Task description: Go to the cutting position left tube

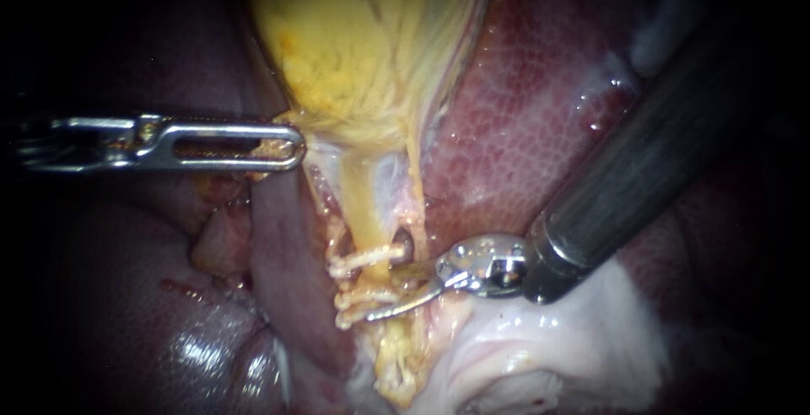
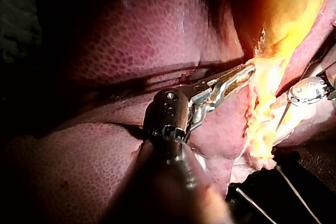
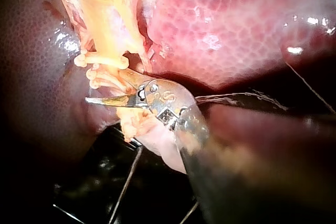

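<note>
The yellow gallbladder (image 1: 371, 35) narrows downward into a pale yellow tube (image 1: 369, 225). This tube carries three cream clips, one upper (image 1: 367, 256) and two lower (image 1: 361, 299). My left instrument (image 1: 283, 147) comes in level from the left, its slotted jaws shut on the gallbladder's lower edge (image 2: 251, 72). My right instrument (image 1: 381, 295) enters from the upper right. Its two thin blades stand open at the clipped stretch of the tube (image 3: 105, 80), one beside the upper clip and one along the lower clips. Right instrument's tip (image 3: 107, 87).
Dark red liver (image 1: 523, 111) lies right of the tube and under the right shaft (image 1: 641, 162). More liver folds (image 1: 169, 297) lie lower left. Whitish tissue (image 1: 540, 339) sits beneath the right instrument's wrist. Thin wires (image 3: 126, 182) cross a dark gap below the tissue.
</note>
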{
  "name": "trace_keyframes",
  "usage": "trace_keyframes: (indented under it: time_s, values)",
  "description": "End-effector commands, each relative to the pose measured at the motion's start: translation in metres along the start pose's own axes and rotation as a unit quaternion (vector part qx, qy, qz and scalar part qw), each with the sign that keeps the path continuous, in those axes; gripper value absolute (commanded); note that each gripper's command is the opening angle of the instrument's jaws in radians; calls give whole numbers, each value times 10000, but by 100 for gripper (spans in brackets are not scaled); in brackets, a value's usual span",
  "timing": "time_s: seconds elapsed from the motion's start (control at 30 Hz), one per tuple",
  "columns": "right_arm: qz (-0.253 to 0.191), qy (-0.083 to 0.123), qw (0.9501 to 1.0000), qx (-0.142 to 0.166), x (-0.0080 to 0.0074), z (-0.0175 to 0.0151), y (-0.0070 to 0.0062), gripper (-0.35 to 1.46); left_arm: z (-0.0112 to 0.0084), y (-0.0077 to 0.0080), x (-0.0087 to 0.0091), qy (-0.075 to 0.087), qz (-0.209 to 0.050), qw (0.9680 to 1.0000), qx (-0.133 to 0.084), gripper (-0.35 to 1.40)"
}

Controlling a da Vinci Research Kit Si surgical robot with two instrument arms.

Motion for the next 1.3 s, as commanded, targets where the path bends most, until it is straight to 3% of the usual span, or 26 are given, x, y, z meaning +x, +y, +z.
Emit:
trace_keyframes:
  time_s: [0.03,0.77,1.3]
  values:
    - [8,10,10000,45,0,2,1,138,1,1,1,0,-2,10000,-5,-35]
    - [57,103,9998,172,9,42,22,138,16,-2,4,-35,1,10000,-50,-35]
    - [84,164,9997,180,12,49,27,138,18,-5,4,-26,-1,10000,-33,-35]
